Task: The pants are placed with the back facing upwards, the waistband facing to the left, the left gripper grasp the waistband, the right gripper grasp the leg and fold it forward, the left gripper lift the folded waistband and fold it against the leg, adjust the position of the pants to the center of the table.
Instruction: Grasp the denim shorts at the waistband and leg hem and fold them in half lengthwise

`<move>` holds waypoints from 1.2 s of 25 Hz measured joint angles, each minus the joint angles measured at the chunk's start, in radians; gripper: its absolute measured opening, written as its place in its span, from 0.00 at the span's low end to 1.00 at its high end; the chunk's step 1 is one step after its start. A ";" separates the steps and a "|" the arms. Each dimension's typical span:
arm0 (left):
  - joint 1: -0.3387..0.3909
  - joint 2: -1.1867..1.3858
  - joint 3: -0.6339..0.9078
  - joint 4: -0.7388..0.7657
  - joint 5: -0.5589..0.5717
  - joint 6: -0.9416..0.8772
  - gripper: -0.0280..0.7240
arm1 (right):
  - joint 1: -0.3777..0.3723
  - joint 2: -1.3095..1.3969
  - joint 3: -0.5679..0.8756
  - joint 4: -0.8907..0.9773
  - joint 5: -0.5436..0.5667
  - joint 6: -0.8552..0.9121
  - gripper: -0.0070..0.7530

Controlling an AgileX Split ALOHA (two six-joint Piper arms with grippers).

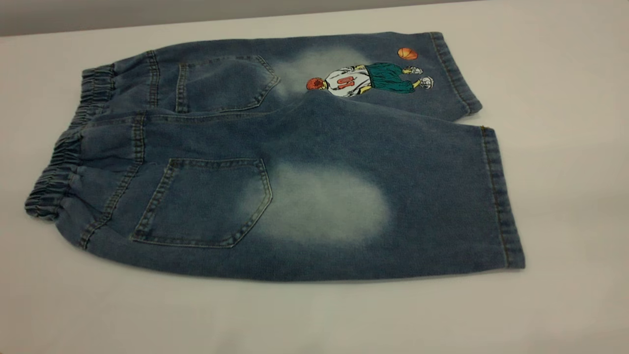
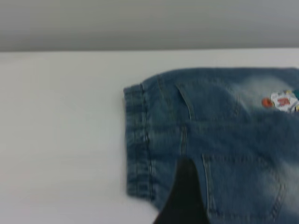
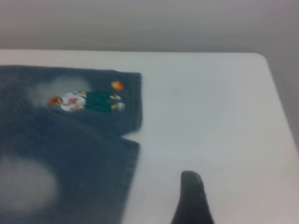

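Blue denim pants (image 1: 295,162) flat on white table (image 1: 565,147), back pockets up, ruffled waistband (image 1: 69,147) left, faded leg (image 1: 393,211) nearest.

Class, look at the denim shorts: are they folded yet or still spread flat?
Spread flat. The pants lie unfolded on the table, both legs and both back pockets showing.

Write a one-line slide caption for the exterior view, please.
Denim pants lie flat, back up, on the table, waistband at left.

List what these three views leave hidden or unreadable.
- Left gripper: one dark tip shows in the left wrist view; the frame edge cuts off the rest, jaws unreadable.
- Right gripper: same in the right wrist view.
- Exterior view: neither arm appears.
- Pants: underside hidden against the table.
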 joint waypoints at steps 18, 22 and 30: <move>0.000 0.839 -0.244 -0.036 -0.370 -0.025 0.75 | 0.000 0.764 -0.069 0.454 -0.362 -0.215 0.58; 0.000 0.965 -0.244 -0.080 -0.452 -0.052 0.75 | 0.000 0.919 -0.067 0.672 -0.253 -0.412 0.58; 0.000 1.057 -0.243 -0.083 -0.516 -0.052 0.75 | 0.000 1.193 -0.033 1.102 0.002 -0.811 0.58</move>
